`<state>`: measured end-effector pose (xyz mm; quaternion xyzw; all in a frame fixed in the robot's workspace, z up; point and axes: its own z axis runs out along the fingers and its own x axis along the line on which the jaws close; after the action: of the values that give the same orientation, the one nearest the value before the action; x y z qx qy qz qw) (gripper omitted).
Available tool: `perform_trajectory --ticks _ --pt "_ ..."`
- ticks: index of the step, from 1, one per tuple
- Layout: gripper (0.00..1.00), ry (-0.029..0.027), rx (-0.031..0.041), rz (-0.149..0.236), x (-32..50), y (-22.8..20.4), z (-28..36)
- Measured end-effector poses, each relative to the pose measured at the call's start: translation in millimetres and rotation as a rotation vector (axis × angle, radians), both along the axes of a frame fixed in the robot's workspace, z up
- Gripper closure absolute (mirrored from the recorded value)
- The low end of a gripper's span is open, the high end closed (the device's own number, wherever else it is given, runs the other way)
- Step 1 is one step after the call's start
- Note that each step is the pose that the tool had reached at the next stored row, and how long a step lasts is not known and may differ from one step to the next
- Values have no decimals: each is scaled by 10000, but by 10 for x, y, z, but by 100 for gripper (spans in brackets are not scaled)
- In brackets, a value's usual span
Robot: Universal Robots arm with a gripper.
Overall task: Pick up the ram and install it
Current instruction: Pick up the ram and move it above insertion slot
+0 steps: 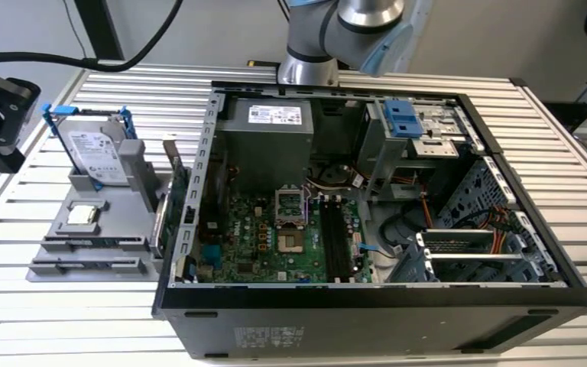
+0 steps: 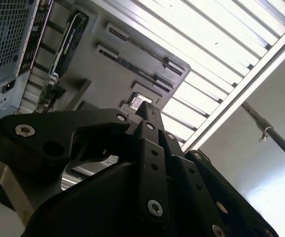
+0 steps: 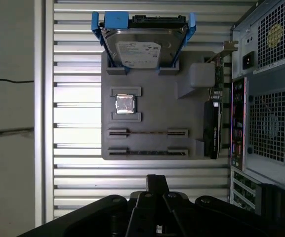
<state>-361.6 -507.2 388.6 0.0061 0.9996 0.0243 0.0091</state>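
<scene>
Closest to the lens in the first wrist view is the black gripper (image 3: 157, 183), its fingers pressed together on nothing. Beyond it the grey fixture tray (image 3: 152, 106) lies on the slatted table (image 3: 78, 182). The ram (image 3: 147, 152) stands edge-on in the tray's slotted row nearest the gripper, well apart from it. The thin strip (image 3: 147, 132) in the next row may be a second stick, but it is too slim to tell. Past those sit the processor chip (image 3: 125, 104) and the hard drive (image 3: 142, 47) in its blue frame. The expansion card (image 3: 215, 133) stands upright between the tray and the computer case (image 3: 265, 118).

In the second wrist view the gripper (image 2: 146, 112) looms large, tips meeting, with the fixture tray (image 2: 107, 74), processor chip (image 2: 142, 100) and expansion card (image 2: 70, 34) beyond.

In the exterior view the open computer case (image 1: 375, 294) sits in the centre, its motherboard (image 1: 242, 245) exposed. The gripper (image 1: 6, 157) hangs at the exterior view's far left, beside and above the fixture tray (image 1: 120, 214). The ram (image 1: 89, 264) rests in the tray's front row.
</scene>
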Motion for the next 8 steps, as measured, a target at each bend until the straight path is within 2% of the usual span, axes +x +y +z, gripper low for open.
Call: perform_trajectory --ticks 8 --pt "100 2 0 142 0 0 0"
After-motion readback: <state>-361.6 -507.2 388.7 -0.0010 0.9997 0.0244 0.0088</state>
